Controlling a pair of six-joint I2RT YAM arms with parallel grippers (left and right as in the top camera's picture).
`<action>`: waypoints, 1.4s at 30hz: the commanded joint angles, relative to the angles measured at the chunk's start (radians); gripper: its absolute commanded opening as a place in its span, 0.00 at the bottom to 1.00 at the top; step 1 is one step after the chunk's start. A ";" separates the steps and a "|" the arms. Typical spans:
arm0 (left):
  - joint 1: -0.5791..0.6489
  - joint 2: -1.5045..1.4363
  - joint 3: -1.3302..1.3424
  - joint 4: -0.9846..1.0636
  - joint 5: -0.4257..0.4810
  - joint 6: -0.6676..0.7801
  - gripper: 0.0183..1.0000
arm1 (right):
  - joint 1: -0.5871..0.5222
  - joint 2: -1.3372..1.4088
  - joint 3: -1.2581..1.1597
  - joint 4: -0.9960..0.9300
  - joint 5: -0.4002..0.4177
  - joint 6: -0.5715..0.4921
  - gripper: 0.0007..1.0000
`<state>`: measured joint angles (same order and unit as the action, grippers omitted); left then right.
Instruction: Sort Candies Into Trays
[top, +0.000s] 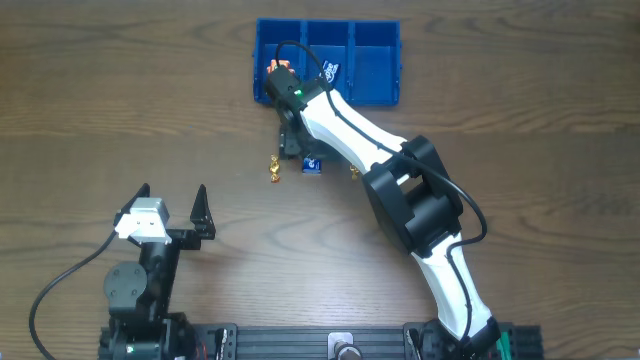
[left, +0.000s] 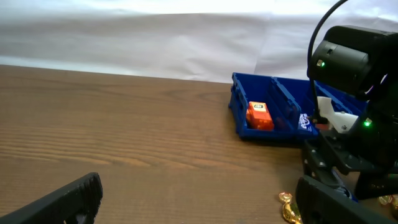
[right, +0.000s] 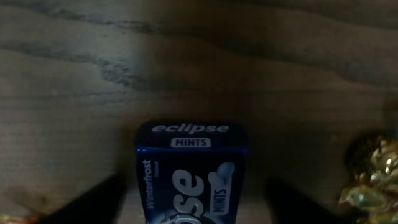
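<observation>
Right pincer (right: 194, 208) is wide open, with one finger on each side of the dark blue mint box (right: 191, 168), and is not squeezing it. That box lies on the wooden table (top: 100, 100), near the blue tray (top: 328, 22). Gold candies (top: 275, 168) lie close by. An orange candy (left: 259, 116) sits in the tray's left end slot. Left pincer (top: 172, 205) is open too, well apart from the candies.

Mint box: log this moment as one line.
right gripper open around mint box on table | left gripper open near its base | orange candy in tray
</observation>
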<state>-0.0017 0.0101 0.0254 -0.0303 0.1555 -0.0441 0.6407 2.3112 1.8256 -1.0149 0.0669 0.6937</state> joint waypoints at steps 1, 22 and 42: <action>0.003 -0.006 -0.021 -0.032 0.021 0.015 1.00 | -0.006 0.003 -0.007 0.008 0.000 0.005 0.36; 0.003 -0.006 -0.021 -0.032 0.021 0.015 1.00 | -0.055 -0.132 0.519 -0.243 0.116 -0.194 0.04; 0.003 -0.006 -0.021 -0.032 0.021 0.015 1.00 | -0.182 0.094 0.645 -0.103 0.142 -0.303 0.03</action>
<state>-0.0017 0.0101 0.0254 -0.0303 0.1555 -0.0441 0.4770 2.3772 2.4691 -1.1202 0.1955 0.4145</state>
